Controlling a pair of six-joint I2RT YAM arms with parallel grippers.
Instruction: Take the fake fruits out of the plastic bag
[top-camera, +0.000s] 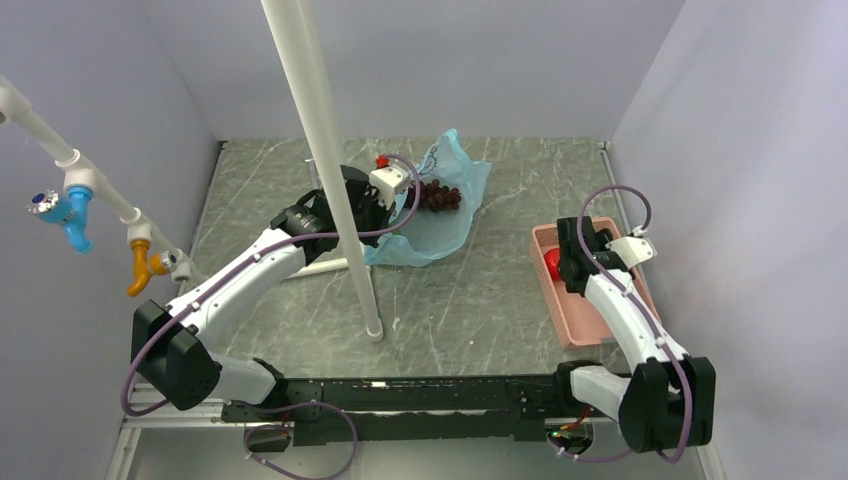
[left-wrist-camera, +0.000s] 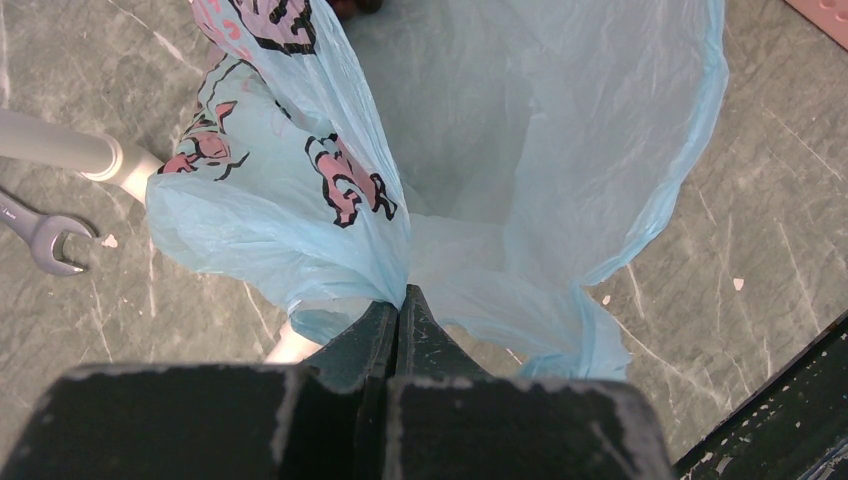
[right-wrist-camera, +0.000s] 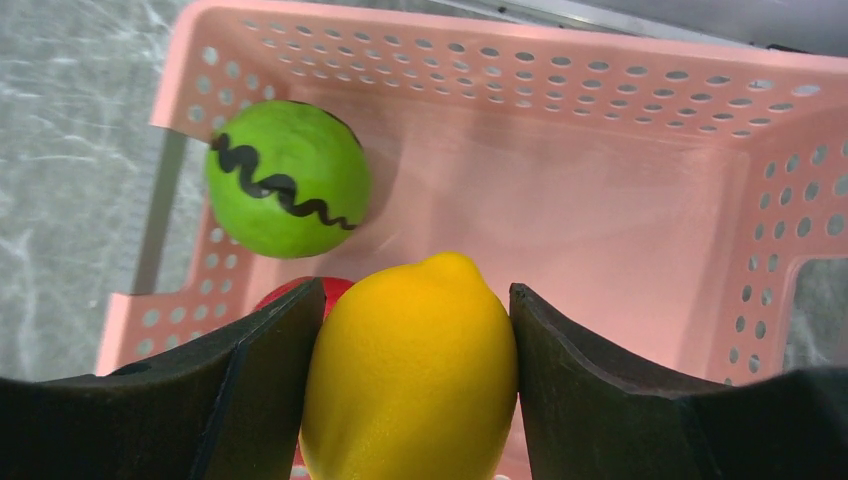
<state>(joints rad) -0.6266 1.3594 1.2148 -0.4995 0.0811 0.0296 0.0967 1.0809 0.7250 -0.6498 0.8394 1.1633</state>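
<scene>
Fake fruits sit in two places in our overhead view: the grape bunch (top-camera: 440, 195) lies on the plastic bag (top-camera: 440, 235), well left of the pink tray (top-camera: 590, 335) on the bench (top-camera: 470, 300), and a red piece (top-camera: 552, 263) lies inside the tray.

From the left wrist, we see the left fingers (left-wrist-camera: 375, 340) clenched on a fold of the bag's rim, its mouth gaping open.

From the right wrist, the right fingers (right-wrist-camera: 250, 390) grasp a yellow lemon (right-wrist-camera: 410, 370) inside the tray. A green piece (right-wrist-camera: 288, 180) with a black wavy line rests in the tray's corner.
</scene>
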